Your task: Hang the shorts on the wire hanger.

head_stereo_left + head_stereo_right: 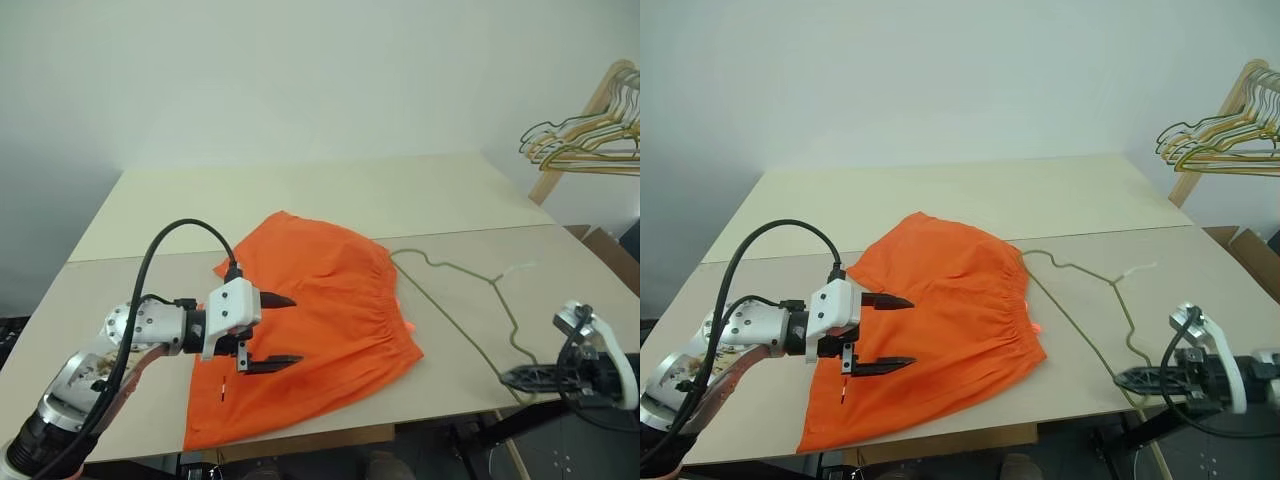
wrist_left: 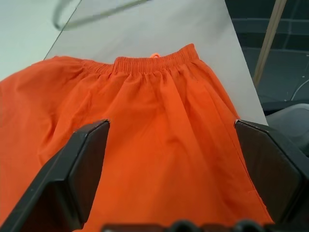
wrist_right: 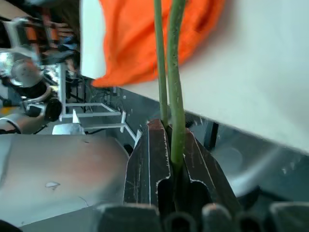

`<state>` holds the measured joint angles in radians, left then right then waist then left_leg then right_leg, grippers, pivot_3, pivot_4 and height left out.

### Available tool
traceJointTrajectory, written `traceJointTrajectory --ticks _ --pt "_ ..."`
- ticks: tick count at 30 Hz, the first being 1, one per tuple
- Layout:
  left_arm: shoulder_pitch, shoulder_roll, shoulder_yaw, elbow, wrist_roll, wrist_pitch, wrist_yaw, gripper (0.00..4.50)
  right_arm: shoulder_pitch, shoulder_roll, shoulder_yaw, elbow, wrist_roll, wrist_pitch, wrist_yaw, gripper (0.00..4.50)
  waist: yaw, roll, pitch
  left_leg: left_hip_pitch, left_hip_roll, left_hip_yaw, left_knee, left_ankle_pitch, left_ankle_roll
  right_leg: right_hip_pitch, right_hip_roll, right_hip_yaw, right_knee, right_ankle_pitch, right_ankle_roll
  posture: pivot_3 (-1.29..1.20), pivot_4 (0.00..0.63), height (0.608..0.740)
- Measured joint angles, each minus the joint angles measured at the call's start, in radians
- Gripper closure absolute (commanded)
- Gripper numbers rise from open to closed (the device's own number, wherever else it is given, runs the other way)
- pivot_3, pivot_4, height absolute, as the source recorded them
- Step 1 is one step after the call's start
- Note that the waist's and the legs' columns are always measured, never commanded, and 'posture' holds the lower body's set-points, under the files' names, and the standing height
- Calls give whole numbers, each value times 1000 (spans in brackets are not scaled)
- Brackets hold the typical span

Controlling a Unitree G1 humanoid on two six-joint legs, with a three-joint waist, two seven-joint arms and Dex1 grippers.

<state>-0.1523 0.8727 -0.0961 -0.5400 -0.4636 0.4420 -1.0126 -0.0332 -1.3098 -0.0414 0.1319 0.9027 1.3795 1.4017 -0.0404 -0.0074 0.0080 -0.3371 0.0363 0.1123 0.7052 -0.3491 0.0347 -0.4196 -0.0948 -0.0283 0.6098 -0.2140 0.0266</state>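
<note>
The orange shorts (image 1: 330,310) lie flat on the table, waistband toward the right. My left gripper (image 1: 296,329) hovers just above the left leg of the shorts, open, with nothing between its fingers (image 2: 77,169); the left wrist view looks across the cloth to the gathered waistband (image 2: 154,63). The thin grey-green wire hanger (image 1: 511,320) is held up over the table right of the shorts, one end reaching the waistband. At the table's front right edge, my right gripper (image 1: 508,377) is shut on a corner of the wire hanger (image 3: 176,96).
A bunch of yellow and green hangers on a wooden rack (image 1: 590,135) stands at the back right, beyond the table. The table (image 1: 300,200) is two pale boards with a seam across the middle. A cardboard box (image 1: 610,250) sits past its right edge.
</note>
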Motion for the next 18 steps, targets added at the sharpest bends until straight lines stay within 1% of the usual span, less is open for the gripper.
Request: traceJointTrajectory --ticks 3,6,12,18 --pt "30 30 4 -20 1 0 -13 16 34 -29 40 34 -44 -29 38 4500 0 0 0 0 0 1 0 0 -1 -1 0 1 -1 0 0 -58 0 740" --pt "55 31 15 -38 -1 0 -10 16 47 -35 55 47 -62 -43 67 4500 -1 0 0 0 0 3 0 0 0 0 0 3 0 0 1 -60 0 740" --pt "71 31 27 -56 -6 18 -1 16 30 -35 90 65 -108 -62 72 4500 -1 0 0 1 0 3 0 0 1 0 0 4 0 0 2 -56 0 740" --pt "69 26 27 -57 4 19 15 16 -28 -20 151 53 -136 -64 72 4500 0 0 0 1 -1 4 0 2 -4 0 0 5 0 1 2 -41 0 740"
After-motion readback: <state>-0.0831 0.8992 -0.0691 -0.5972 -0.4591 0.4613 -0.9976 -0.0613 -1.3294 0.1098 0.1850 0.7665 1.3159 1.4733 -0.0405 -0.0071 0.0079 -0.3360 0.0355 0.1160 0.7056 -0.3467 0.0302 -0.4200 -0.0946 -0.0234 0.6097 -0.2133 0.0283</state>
